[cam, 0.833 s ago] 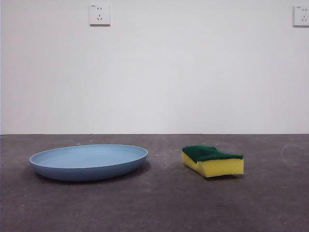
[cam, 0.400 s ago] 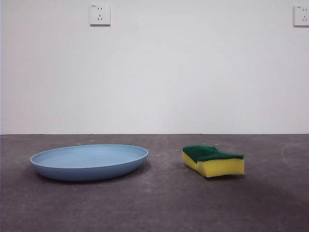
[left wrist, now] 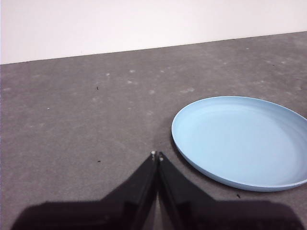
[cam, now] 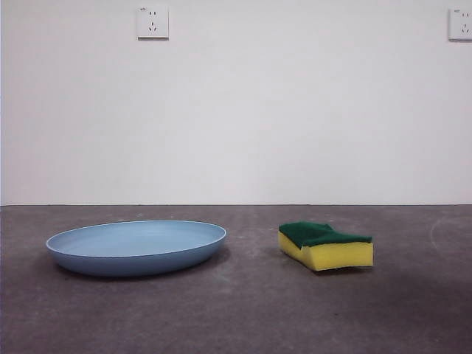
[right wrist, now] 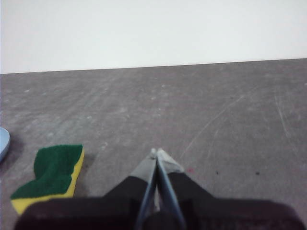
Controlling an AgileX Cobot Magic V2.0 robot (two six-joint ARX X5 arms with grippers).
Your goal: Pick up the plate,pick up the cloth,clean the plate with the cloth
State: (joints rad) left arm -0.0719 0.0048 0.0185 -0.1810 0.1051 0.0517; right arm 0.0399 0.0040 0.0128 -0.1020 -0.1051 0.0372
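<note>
Surveying: we find nothing lifted yet; both task things lie flat on the grey table (cam: pixel 243 317), well apart from each other.
Plate: the plate (cam: pixel 136 247) sits toward one side in the front view, rim up, hollow bare.
Cloth: the cloth (cam: pixel 325 245) is really a sponge, green scouring face up, yellow foam below.
Left gripper: the left gripper (left wrist: pixel 156 155) has its jaws pressed together, holding nothing, above the table and well short of the plate.
Right gripper: the right gripper (right wrist: pixel 157 153) is likewise closed and empty, near the sponge but clear of it.
Plate handling: we judge it stiff, light and smooth; the low upturned rim looks like the only purchase, and a thin edge may slip.
Cloth handling: we judge it soft and springy; a pinch across the yellow sides should hold.
Writing: we read no brand or label; two wall sockets (cam: pixel 152 22) carry marks too small to read.
</note>
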